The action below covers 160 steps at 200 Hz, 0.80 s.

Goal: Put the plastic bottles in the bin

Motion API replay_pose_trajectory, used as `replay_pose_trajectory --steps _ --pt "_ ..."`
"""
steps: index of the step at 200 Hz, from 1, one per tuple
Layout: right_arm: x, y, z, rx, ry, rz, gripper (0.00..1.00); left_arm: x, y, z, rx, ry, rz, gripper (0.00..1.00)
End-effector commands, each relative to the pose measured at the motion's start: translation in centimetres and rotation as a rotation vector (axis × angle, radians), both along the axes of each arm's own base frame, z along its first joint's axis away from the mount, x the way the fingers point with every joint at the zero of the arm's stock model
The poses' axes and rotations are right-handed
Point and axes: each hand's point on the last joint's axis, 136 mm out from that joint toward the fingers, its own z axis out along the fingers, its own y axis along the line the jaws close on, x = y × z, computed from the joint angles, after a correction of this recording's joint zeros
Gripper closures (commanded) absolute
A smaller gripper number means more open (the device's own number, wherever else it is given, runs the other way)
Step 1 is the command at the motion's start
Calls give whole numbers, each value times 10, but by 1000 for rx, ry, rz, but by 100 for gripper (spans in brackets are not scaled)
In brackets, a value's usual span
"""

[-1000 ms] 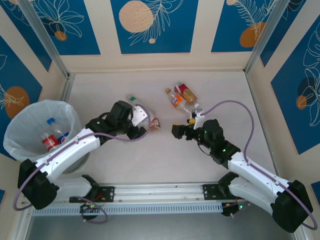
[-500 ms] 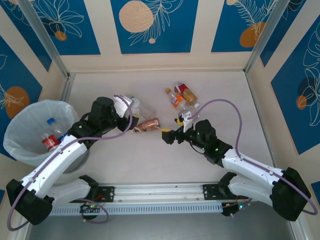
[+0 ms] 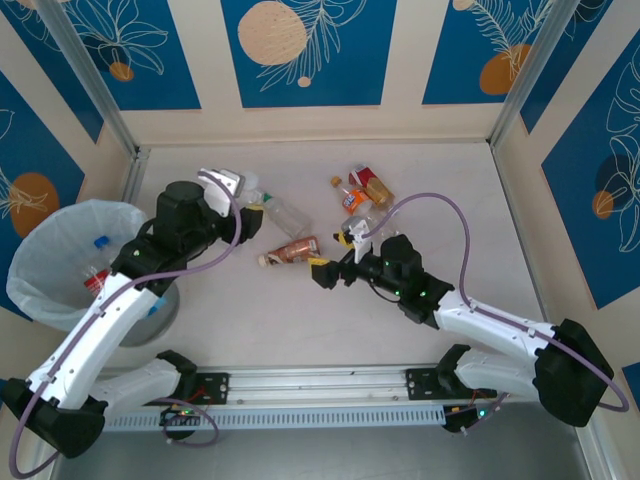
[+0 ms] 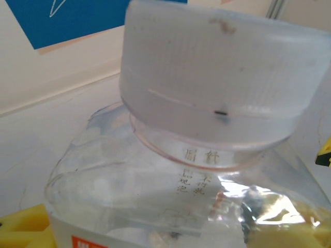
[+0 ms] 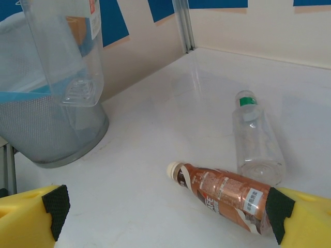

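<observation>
Left hand is pinching a clear bottle in the air, upright with its base down, short of the bin. Right hand is hanging spread wide near a brown bottle lying on the tabletop, cap pointing binward.

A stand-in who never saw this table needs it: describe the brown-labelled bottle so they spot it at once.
From the grey bin at far left, move right to the middle, just ahead of the right gripper. The brown-labelled bottle lies there on its side; unlike the clear green-capped bottle beside it, it has a cream cap.
</observation>
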Motion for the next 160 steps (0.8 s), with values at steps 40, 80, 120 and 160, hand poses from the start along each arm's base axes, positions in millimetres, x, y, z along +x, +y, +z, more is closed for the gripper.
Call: replay_pose_trajectory --steps 40,80,120,160 --pt "3 8 31 51 -84 10 1 -6 32 71 -12 -151 117 100" --pt "4 7 28 44 -75 -4 1 -2 63 99 23 -229 276 100" --pt "6 6 25 31 -70 -15 1 0 114 136 75 -327 550 100" --pt "7 8 25 28 -69 -10 1 -3 161 165 124 -402 785 100"
